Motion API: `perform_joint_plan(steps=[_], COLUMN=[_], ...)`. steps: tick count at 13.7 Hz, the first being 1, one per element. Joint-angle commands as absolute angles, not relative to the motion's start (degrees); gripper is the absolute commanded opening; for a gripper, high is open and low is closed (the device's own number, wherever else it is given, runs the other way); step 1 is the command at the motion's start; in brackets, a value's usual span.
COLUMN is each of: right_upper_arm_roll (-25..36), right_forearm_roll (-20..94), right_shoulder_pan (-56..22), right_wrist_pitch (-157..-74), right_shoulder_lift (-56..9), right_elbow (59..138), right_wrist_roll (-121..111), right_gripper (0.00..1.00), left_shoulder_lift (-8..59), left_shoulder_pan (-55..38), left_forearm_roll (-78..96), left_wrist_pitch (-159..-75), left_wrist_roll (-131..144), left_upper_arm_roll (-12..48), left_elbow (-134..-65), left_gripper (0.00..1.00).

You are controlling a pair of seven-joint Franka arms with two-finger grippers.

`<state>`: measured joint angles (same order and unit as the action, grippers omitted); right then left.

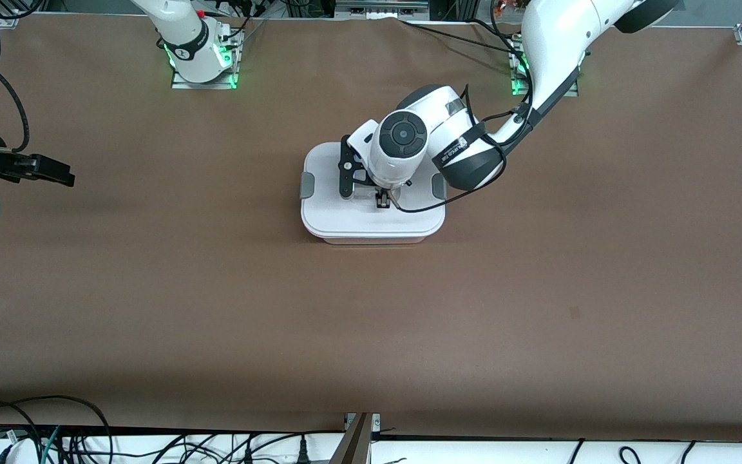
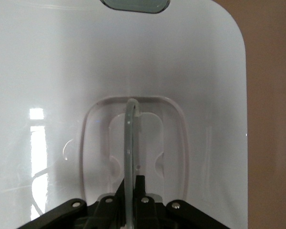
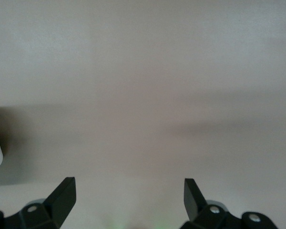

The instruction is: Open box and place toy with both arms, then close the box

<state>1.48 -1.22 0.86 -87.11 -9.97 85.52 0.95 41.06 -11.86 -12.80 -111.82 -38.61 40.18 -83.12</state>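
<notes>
The box (image 1: 372,216) sits lid-on at the middle of the brown surface (image 1: 216,290), grey clips on its two short sides. The left gripper (image 1: 383,201) is down on the lid's centre, pinched closed around the raised clear handle (image 2: 129,148) in the recess. The right gripper (image 1: 55,173) waits with fingers (image 3: 63,195) spread wide over the right arm's end of the surface, well apart from the box
</notes>
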Motion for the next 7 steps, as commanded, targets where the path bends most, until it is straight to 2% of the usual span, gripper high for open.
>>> perform_joint_plan(steps=[1, 3, 4, 5, 7], right_upper_arm_roll=[1.67, 1.67, 1.58, 1.58, 1.50], right_forearm_roll=[-0.44, -0.53, -0.53, -0.53, -0.53], right_shoulder_pan=[0.53, 0.53, 0.53, 0.53, 0.53], right_wrist_pitch=[-86.66, -86.66, -86.66, -86.66, -86.66], right_shoulder_lift=[-11.16, -11.25, -11.25, -11.25, -11.34], right_elbow=[83.67, 83.67, 83.67, 83.67, 83.67], right_wrist_roll=[-0.09, -0.09, -0.09, -0.09, 0.09], right_gripper=[1.00, 1.00, 1.00, 1.00, 1.00], left_shoulder_lift=[40.96, 40.96, 40.78, 40.61, 39.56], left_shoulder_pan=[-12.30, -12.30, -12.22, -12.13, -11.87], left_forearm_roll=[-14.59, -14.59, -14.59, -14.50, -14.50], left_wrist_pitch=[-113.64, -113.55, -113.47, -113.21, -112.59], left_wrist_roll=[-37.79, -37.79, -37.71, -37.27, -34.99], left_upper_arm_roll=[39.81, 39.81, 39.81, 39.81, 39.99], left_elbow=[-83.32, -83.84, -84.28, -84.29, -84.29], left_gripper=[0.04, 0.05, 0.32, 0.99, 1.00])
